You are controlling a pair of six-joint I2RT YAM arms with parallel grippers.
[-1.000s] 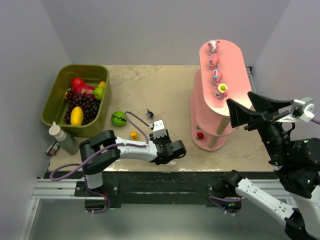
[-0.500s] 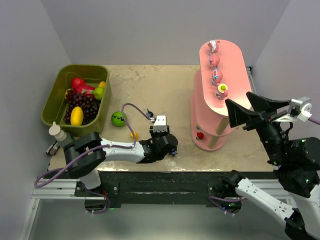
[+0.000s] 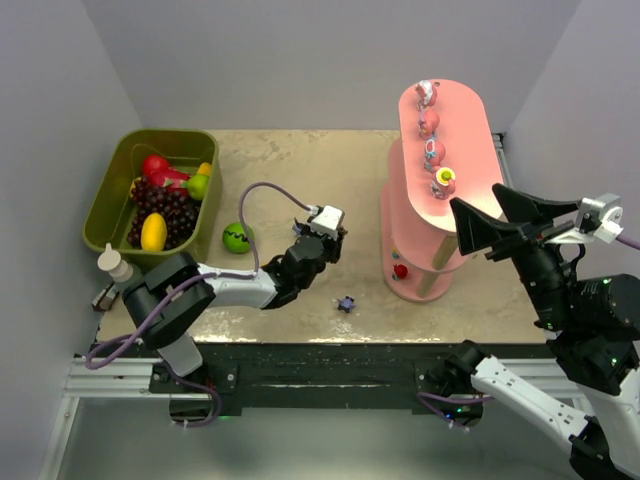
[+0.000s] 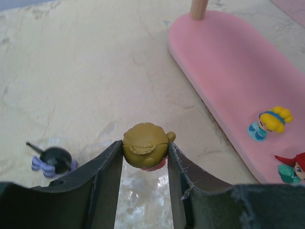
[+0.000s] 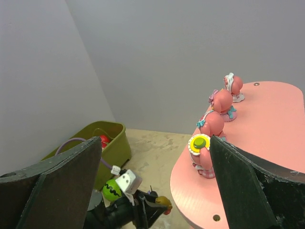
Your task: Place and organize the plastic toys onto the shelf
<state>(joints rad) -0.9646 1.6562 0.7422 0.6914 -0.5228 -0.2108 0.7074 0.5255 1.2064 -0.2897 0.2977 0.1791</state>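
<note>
A smooth, round-headed mustard toy is clamped between the left gripper's matte black fingers above the mottled beige worktop, left of the pink, oblong-boarded shelf. The right gripper is seen spread wide.

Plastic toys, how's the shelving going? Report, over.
Left gripper shut on golden-brown toy. Right gripper open, beside the shelf top. Purple toy loose on table; nothing blocking the shelf.

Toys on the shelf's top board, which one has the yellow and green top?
The figurine at the near end of the four-toy row on the shelf; the other three are pink-headed, with no yellow.
</note>
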